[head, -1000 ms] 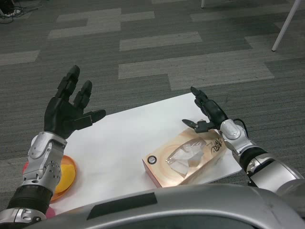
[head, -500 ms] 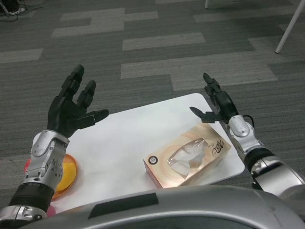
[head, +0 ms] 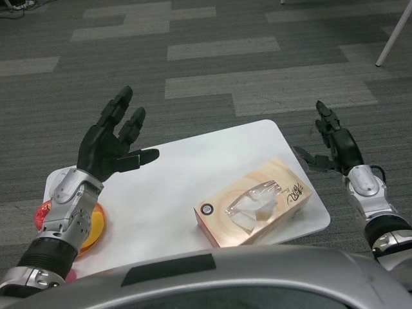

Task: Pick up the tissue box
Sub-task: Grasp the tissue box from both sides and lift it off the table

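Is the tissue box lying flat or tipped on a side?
Lying flat. The tissue box rests on the white table with its dispensing slot facing up; neither hand touches it.

I stand in what looks like an office or a lab room, judging by the floor (head: 212, 58): commercial carpet tiles in dark grey with lighter grey rectangular patches set in bands, spreading wide all round me. My small white table (head: 187, 187) stands alone on that carpet (no household furniture anywhere about it), and a slanted white leg (head: 393, 33) of some stand or furniture shows at the upper right. A tangle of cables (head: 16, 4) lies on the floor at the top left corner.
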You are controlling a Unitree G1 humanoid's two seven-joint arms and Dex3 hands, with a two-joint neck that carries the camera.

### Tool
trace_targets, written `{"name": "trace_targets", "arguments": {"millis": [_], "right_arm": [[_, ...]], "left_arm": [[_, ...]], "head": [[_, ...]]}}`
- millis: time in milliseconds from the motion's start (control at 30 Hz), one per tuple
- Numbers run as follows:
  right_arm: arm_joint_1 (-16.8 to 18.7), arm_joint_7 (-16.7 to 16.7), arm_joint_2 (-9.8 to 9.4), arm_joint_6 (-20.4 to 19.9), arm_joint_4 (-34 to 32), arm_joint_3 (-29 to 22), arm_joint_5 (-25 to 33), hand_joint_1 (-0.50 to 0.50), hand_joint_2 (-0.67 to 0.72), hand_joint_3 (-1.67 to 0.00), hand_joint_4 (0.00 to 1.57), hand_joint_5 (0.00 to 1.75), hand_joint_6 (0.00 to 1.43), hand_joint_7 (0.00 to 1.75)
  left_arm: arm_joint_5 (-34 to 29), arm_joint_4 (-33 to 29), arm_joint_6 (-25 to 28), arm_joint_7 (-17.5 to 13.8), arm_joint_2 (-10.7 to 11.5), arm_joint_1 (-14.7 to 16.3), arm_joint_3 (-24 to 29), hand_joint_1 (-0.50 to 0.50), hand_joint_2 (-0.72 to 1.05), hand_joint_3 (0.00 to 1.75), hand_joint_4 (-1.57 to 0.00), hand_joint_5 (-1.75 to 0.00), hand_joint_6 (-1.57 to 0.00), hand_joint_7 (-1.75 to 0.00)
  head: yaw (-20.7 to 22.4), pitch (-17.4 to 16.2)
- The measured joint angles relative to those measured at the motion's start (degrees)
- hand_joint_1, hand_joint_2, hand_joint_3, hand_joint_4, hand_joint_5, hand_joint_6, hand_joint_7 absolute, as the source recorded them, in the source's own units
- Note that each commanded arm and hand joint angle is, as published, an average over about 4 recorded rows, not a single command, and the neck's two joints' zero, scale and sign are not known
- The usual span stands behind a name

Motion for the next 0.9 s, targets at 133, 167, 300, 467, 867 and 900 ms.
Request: {"name": "trace_targets", "arguments": {"millis": [133, 167, 300, 467, 867, 900], "right_arm": [[1.8, 1.5, -1.09, 0.0, -0.1, -0.2, 0.3, -0.29, -0.54, -0.71, 0.00, 0.10, 0.00, 0.00], [2.5, 2.0, -1.51, 0.0, -0.2, -0.2, 0.3, -0.29, -0.54, -0.71, 0.00, 0.10, 0.00, 0.00], [5.1, 3.1, -3.43, 0.0, -0.7, 0.0, 0.4, -0.29, -0.54, -0.71, 0.00, 0.10, 0.00, 0.00], [8.2, 3.4, -6.52, 0.1, -3.2, 0.8, 0.6, -0.28, -0.49, -0.65, 0.00, 0.10, 0.00, 0.00], [13.6, 4.7, -14.51, 0.2, -6.3, 7.4, 1.1, -0.27, -0.29, -0.32, 0.00, 0.10, 0.00, 0.00], [13.7, 4.9, -14.85, 0.2, -6.3, 8.3, 1.1, -0.28, -0.29, -0.32, 0.00, 0.10, 0.00, 0.00]], "left_arm": [[-1.6, 0.1, 2.1, -0.4, 1.9, -0.1, -5.2, 0.50, 1.05, 0.17, -0.04, 0.00, 0.00, 0.00], [-2.2, 0.2, 2.9, -0.6, 2.5, -0.2, -6.9, 0.50, 1.05, 0.17, -0.04, 0.00, 0.00, 0.00], [-4.0, 0.3, 5.0, -1.5, 4.4, -0.8, -11.4, 0.50, 1.05, 0.17, -0.04, 0.00, 0.00, 0.00], [-5.1, 0.3, 5.9, -1.7, 5.2, -1.4, -13.6, 0.50, 1.05, 0.17, -0.04, 0.00, 0.00, 0.00], [-6.3, 2.3, 6.1, -1.8, 6.4, -3.0, -15.4, 0.50, 1.05, 0.17, -0.04, 0.00, 0.00, 0.00], [-6.5, 2.4, 6.2, -1.8, 6.8, -3.0, -15.7, 0.50, 1.05, 0.17, -0.04, 0.00, 0.00, 0.00]], "head": [[0.2, -0.3], [0.2, -0.3], [-0.3, -0.4], [-0.9, -0.2], [-1.6, -1.1], [-1.6, -1.1]]}}
